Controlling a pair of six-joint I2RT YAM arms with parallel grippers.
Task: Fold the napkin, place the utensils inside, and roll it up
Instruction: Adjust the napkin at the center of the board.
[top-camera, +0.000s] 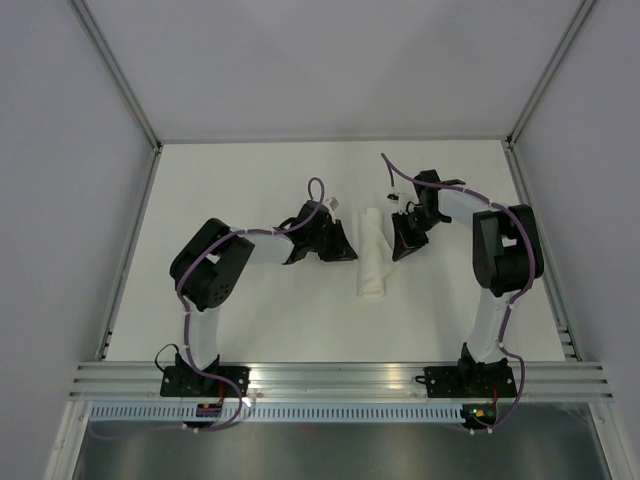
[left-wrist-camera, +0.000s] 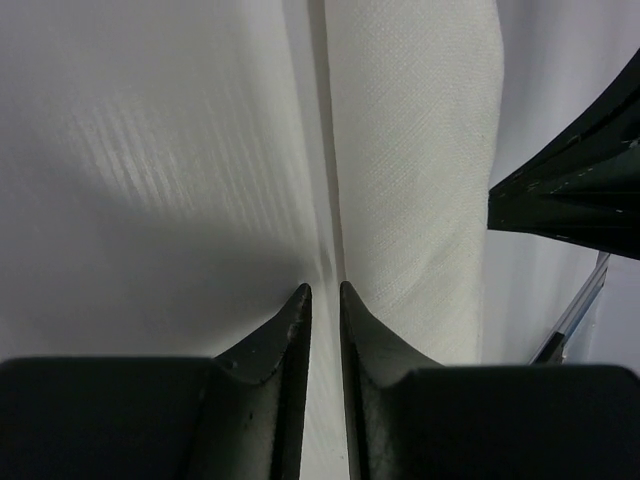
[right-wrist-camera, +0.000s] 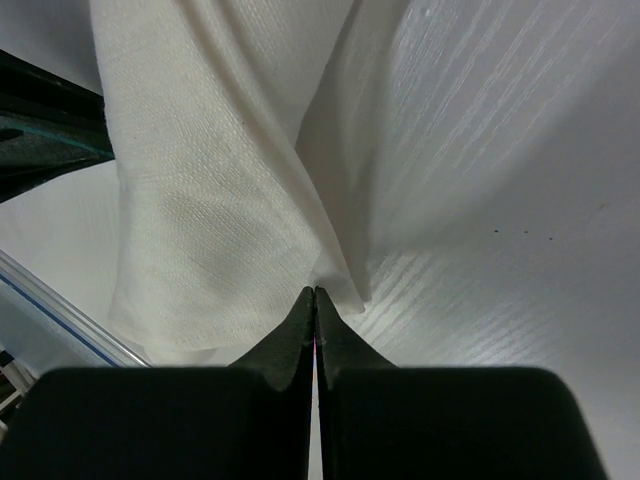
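Two robot arms bend in over the white worktop (top-camera: 250, 180), the left arm (top-camera: 215, 270) from one side and the right arm (top-camera: 505, 250) from the other. Between them lies the napkin (top-camera: 372, 255). It is rolled up into a long, thin white roll. The roll lies flat near the middle of the worktop. One end points to the back and the other end points to the arm bases. I cannot see what is inside the roll.

The left fingers (top-camera: 342, 245) are low down, just beside the left side of the roll. In the left wrist view they stand very close, with only a thin gap between them. The long edge of the napkin runs right down into that gap. I cannot tell if they pinch the cloth or just sit next to it.

The right fingers (top-camera: 405, 242) are low down on the other side of the roll. In the right wrist view they are pressed tight together, tip to tip, with nothing seen between them. Their tips sit right at the napkin's edge, where the cloth folds over and comes down to the worktop.

The two sets of fingers face each other with the roll in the middle.
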